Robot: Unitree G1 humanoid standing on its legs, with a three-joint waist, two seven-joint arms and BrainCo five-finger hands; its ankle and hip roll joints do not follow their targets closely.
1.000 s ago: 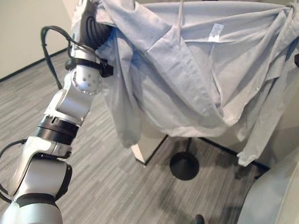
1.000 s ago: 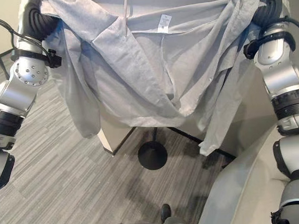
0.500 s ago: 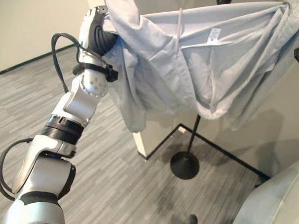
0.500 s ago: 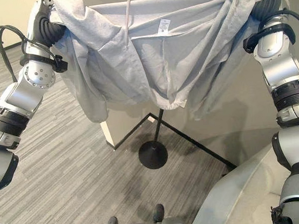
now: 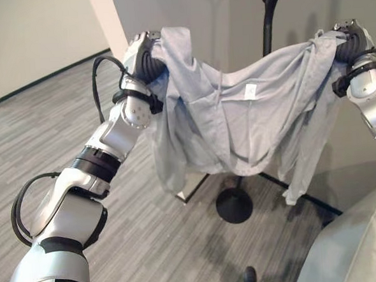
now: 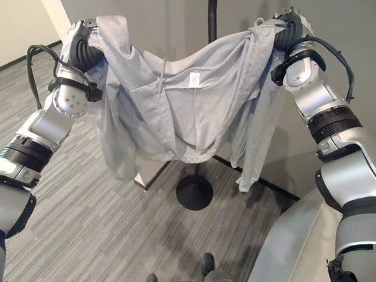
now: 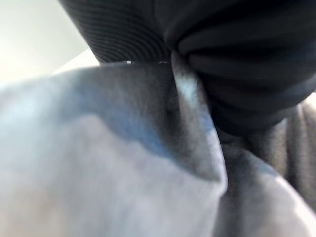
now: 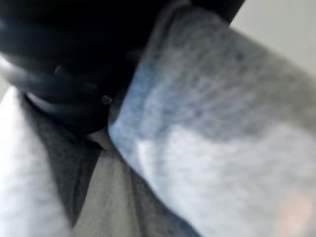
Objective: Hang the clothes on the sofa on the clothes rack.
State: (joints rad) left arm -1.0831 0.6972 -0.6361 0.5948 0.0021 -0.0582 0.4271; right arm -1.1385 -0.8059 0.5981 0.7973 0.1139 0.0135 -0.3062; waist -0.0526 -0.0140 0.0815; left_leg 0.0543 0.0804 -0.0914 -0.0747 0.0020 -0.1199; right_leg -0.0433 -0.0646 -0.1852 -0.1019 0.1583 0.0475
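Our left robot hand (image 6: pixel 83 48) and right robot hand (image 6: pixel 288 29) hold a pale grey shirt (image 6: pixel 186 109) stretched before the clothes rack (image 6: pixel 212 11); both hands' fingers are closed on it.

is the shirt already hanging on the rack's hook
No, the pale grey shirt hangs stretched between the left hand and right hand, in front of the black rack pole.

Text check | I can read nothing | small white tag (image 5: pixel 251 91) sewn inside the neckline of the pale grey shirt (image 6: pixel 174 116) | its print is too small for me to make out
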